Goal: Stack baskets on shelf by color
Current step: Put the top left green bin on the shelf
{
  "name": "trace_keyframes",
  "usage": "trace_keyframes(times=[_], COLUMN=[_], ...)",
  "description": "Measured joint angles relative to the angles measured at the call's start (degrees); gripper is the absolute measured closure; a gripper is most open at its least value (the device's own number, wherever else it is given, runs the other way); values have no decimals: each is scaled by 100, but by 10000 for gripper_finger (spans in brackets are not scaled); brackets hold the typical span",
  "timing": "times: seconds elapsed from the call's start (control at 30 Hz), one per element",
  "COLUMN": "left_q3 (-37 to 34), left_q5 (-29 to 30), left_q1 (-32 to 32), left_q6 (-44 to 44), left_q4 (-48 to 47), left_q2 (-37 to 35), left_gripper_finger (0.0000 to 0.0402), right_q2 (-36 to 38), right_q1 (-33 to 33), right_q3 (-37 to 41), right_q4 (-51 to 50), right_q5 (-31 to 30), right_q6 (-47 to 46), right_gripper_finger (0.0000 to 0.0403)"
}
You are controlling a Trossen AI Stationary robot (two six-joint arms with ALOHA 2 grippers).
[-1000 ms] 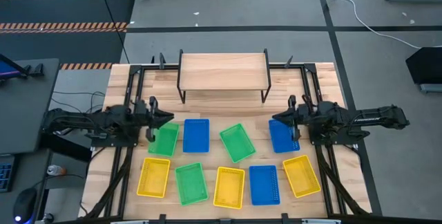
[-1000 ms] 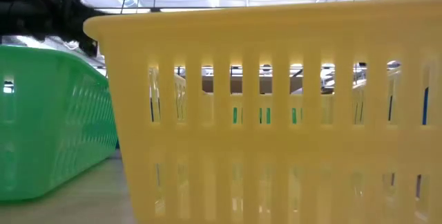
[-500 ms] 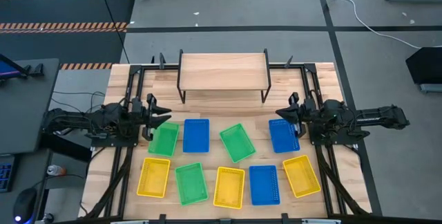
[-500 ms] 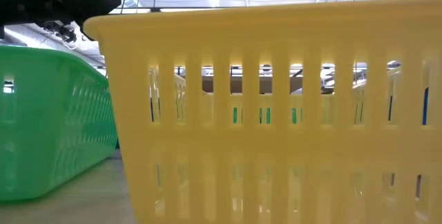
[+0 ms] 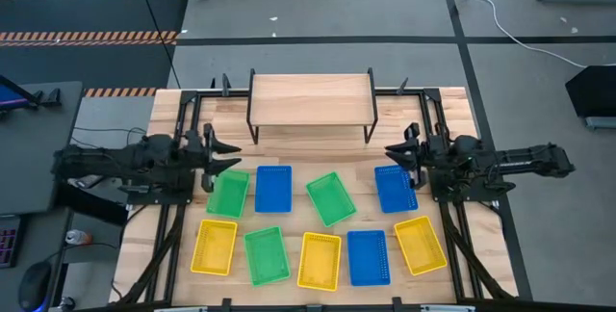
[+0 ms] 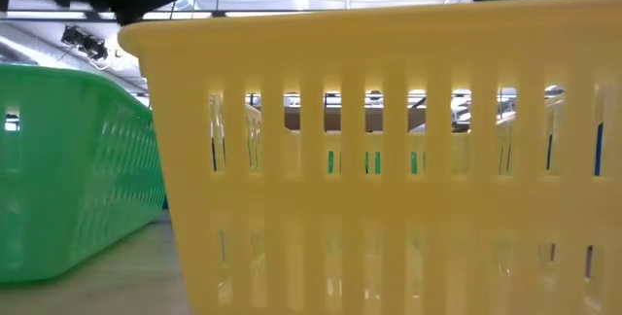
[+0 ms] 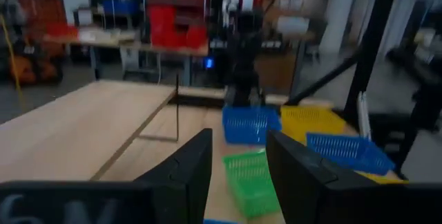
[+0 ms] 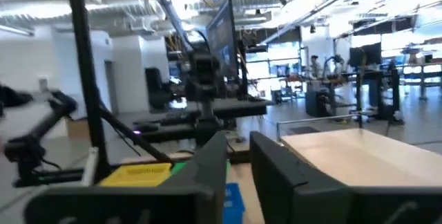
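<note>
Along the lower edge of the high view lie five baskets in a row: yellow [image 5: 215, 247], green [image 5: 267, 255], yellow [image 5: 320, 260], blue [image 5: 368, 256], yellow [image 5: 420, 245]. Above them sit green [image 5: 229, 194], blue [image 5: 273, 189], tilted green [image 5: 330, 199] and blue [image 5: 394, 188]. At mid-left the left gripper [image 5: 231, 154] stands partly open, empty, above the green one. At mid-right the right gripper [image 5: 394, 154] stands narrowly parted, holding nothing. Top centre, the shelf [image 5: 311, 99] is bare.
</note>
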State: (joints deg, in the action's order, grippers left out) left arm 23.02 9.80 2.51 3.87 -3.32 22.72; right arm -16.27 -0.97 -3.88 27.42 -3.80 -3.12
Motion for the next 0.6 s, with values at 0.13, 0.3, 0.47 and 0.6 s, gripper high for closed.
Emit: trace_keyframes(times=[0.13, 0.3, 0.47, 0.6], left_q3=[1062, 1982, 2815, 3239], left_q5=[3, -270, -742, -834], left_q1=[62, 306, 730, 1172], left_q6=[308, 600, 614, 952], left_q4=[-1740, -3263, -4695, -5621], left_q2=[1246, 2725, 3809, 4423], left_gripper_finger=[257, 253, 240, 217], right_q2=[-320, -660, -930, -1088], right_q1=[0, 0, 62, 145], right_q3=[0, 0, 0, 0], right_q4=[-205, -406, -406, -419], right_q5=[-267, -272, -259, -257], right_q6=[-62, -287, -437, -485], right_gripper_finger=[289, 242, 197, 167])
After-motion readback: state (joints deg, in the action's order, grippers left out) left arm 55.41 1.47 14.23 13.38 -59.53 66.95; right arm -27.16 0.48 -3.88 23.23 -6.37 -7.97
